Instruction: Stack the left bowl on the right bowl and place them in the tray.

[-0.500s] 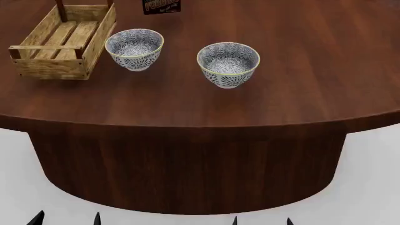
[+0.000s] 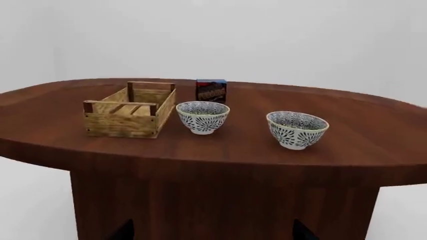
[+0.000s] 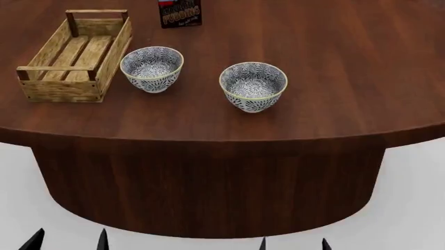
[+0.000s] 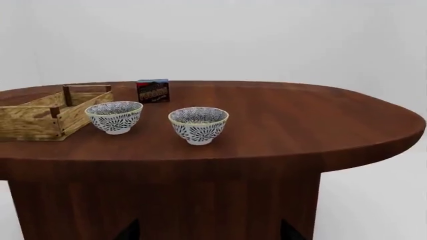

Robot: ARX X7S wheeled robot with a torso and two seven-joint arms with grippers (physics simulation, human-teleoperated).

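The left bowl [image 3: 151,67], white with a dark blue pattern, stands upright beside the tray [image 3: 61,88], a long light-wood slatted crate at the table's left. The right bowl [image 3: 253,86], same pattern, stands apart at the middle. Both bowls and the tray are empty. My left gripper [image 3: 68,244] and right gripper [image 3: 293,245] show only as dark fingertips at the head view's bottom edge, low in front of the table, far from the bowls. Both are open and empty. The left wrist view shows the tray [image 2: 123,125], left bowl [image 2: 202,116] and right bowl [image 2: 297,129].
The brown wooden table [image 3: 334,67] is oval with a rounded front edge and a broad pedestal [image 3: 208,182]. A chocolate pudding box [image 3: 181,13] stands behind the left bowl. The right wrist view shows the bowls [image 4: 115,116] [image 4: 198,124] from low in front.
The bowls, tray and box sit lower in the frame, nearer the table's front edge. The left fingertips have edged slightly left.
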